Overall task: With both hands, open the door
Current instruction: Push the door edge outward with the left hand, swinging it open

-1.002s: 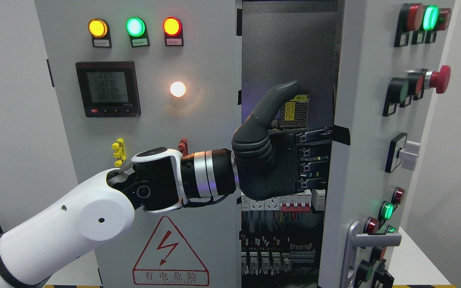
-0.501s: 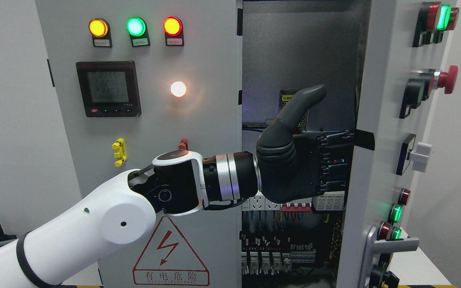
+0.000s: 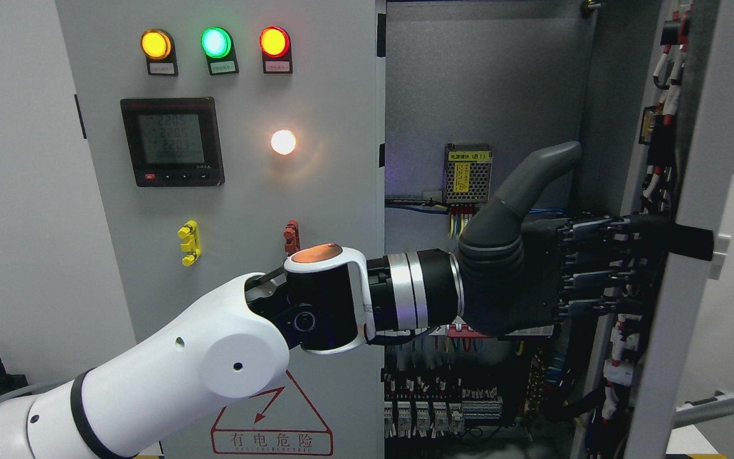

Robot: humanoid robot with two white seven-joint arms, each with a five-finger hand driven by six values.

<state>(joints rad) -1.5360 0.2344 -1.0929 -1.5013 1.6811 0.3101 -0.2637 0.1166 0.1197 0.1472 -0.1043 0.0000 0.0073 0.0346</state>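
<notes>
The L arm (image 3: 169, 370) comes in from lower left, white shell, reaching across to the right-hand door (image 3: 692, 210) of an elec. cabinet. The left hand (image 3: 564, 274) is dark, thumb sticking up free, four fingers (image 3: 596, 255) stretched out side by side and reaching in behind the door's free edge, fingers against its inner side, so it pushes the door from inside rather than gripping it. R hand not in view. The door stands wide ajar, seen nearly edge-on at the far right, its inner side showing wiring (image 3: 657, 153) and its lever handle (image 3: 705, 405) poking out low down. Behind the hand the cabinet interior (image 3: 482, 89) is exposed: a small power supply w/ yellow label (image 3: 467, 172), breakers and terminal rows (image 3: 437, 408) below. To the left, the fixed panel (image 3: 316, 191) carries three lit lamps (image 3: 214, 42), a meter (image 3: 171, 141) and a hazard triangle (image 3: 271, 414). Risks, as I judge them: the contact is only straight fingers pushing from inside, so if the arm's sweep doesn't follow the hinge arc the fingers could slip off, or jam vs. the loom on the door's inner side. The forearm also passes close in front of the live components; drifting inward could snag the wires.
</notes>
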